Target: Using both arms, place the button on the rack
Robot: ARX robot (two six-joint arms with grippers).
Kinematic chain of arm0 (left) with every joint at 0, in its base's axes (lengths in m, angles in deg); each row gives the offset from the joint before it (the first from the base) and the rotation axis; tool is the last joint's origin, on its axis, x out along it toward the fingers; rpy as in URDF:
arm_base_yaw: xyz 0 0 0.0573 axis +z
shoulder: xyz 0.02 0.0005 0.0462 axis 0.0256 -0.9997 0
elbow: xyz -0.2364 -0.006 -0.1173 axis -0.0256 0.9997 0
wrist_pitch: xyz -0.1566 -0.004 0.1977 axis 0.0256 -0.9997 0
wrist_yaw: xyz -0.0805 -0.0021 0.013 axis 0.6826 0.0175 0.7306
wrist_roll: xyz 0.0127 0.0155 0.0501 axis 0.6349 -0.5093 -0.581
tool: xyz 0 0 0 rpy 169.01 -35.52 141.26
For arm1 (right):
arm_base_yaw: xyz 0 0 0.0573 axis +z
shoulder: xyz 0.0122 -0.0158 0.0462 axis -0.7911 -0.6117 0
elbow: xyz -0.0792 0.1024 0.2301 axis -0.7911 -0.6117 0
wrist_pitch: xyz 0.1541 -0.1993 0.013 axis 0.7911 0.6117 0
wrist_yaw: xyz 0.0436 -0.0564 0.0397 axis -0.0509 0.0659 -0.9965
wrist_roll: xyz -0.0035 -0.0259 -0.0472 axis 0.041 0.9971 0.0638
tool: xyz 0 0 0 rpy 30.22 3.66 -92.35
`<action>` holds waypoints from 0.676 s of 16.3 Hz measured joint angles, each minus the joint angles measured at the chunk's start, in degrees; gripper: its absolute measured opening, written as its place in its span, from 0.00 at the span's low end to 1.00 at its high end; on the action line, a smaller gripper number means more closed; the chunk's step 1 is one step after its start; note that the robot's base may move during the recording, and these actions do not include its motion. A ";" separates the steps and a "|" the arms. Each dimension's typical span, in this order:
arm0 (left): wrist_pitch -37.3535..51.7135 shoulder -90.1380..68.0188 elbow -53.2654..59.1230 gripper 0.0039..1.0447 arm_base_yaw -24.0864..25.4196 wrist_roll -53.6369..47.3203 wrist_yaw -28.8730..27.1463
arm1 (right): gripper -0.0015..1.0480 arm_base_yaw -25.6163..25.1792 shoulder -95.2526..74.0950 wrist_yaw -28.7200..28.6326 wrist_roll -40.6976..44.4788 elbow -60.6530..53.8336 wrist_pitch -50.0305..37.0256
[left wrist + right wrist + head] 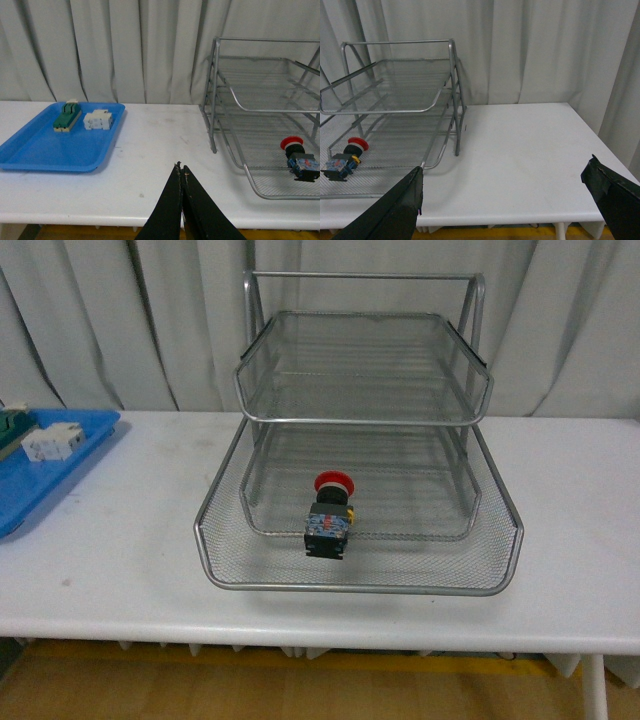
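Note:
The button (331,510), with its red cap, black body and blue-red end block, lies on its side in the pulled-out bottom tray of the silver wire rack (360,575). It shows again in the left wrist view (298,159) and the right wrist view (344,159). My left gripper (181,168) is shut and empty, held back in front of the white table left of the rack (260,190). The right gripper (505,172) stands wide open in front of the table to the right of the rack (395,107), holding nothing. Neither arm appears in the front view.
A flat blue tray (60,475) sits at the table's left end, seen too in the left wrist view (45,150), holding a green-and-cream terminal block (67,118) and a white blocky part (98,120). White curtains hang behind the table. The table's front edge lies ahead of both grippers.

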 joint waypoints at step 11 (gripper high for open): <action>0.04 0.00 0.00 0.94 0.00 0.02 0.00 | 0.78 6.95 -63.54 -9.94 0.09 21.62 -7.63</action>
